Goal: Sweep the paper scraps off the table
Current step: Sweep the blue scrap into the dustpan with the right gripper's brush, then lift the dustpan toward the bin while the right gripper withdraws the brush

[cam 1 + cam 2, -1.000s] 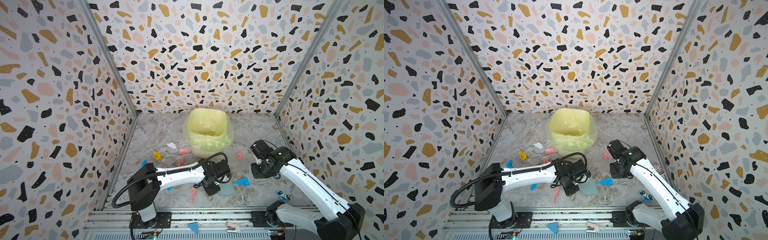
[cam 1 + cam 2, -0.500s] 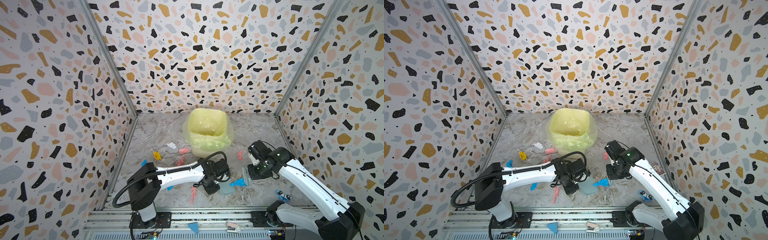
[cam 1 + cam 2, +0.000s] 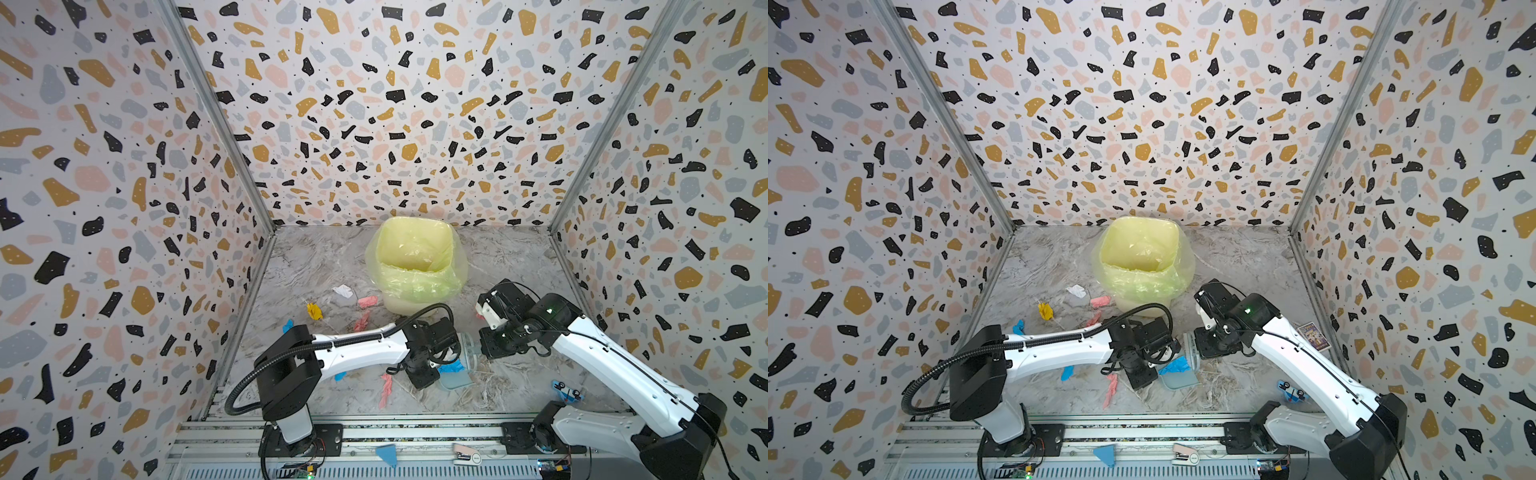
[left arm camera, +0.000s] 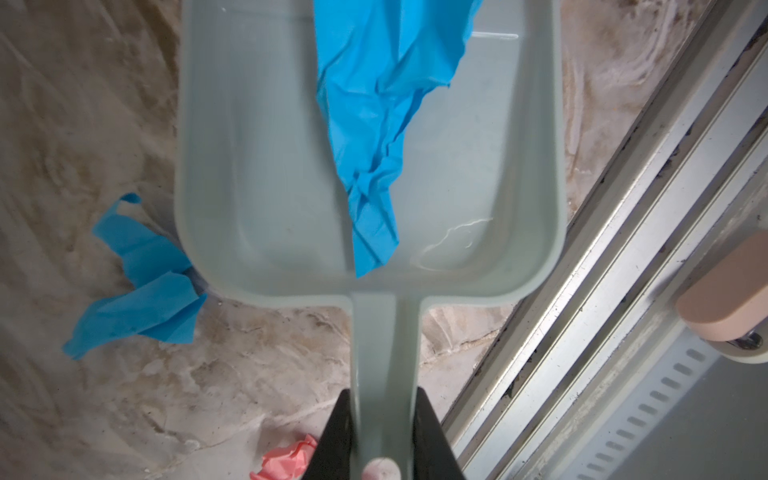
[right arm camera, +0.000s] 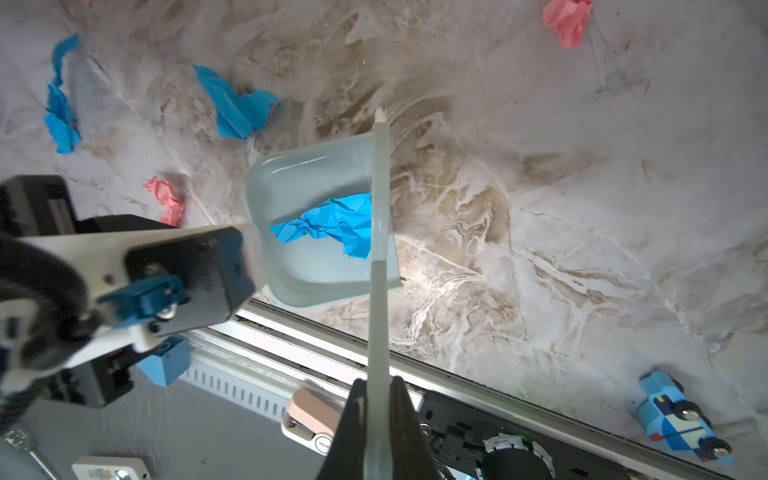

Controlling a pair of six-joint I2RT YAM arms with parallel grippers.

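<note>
**Blue scrap in pan, brush across the mouth**

Desk (image 3: 519,266): marble top. The bin (image 3: 415,257) with its yellow liner stands at the back centre, mouth up. Both arms meet near the front edge, short of the bin.

Left hand (image 4: 382,432): closed on the pan's handle. The pan (image 4: 270,166) lies flat on the desk, mouth pointing away from this hand toward the right arm.

Right hand (image 5: 378,419): clamped on the brush handle. The brush (image 5: 379,316), which I see edge-on, reaches across the pan's mouth, with its bristle end just past the far lip.

Blue scrap (image 4: 374,124): inside the pan, long axis along the handle line. The narrow end reaches the back wall by the handle and the wide end is at the mouth, against the brush. It sits straight out from the left hand, between that hand and the brush. I judge this piece as good as caught. A short push of the brush toward the left hand should seat it.

Second blue scrap (image 4: 141,291): on the desk, touching the pan's outer back corner, behind the mouth. The left hand is nearer and the brush is on the wrong side of the pan. My guess is that the pan must back off and turn before this one can be swept in.

Other scraps: a pink strip (image 3: 385,388) lies just beside the left hand. A pink scrap (image 3: 368,301), a white scrap (image 3: 343,291) and a yellow scrap (image 3: 314,311) lie between the left arm and the bin. Most of the job is ahead.
</note>
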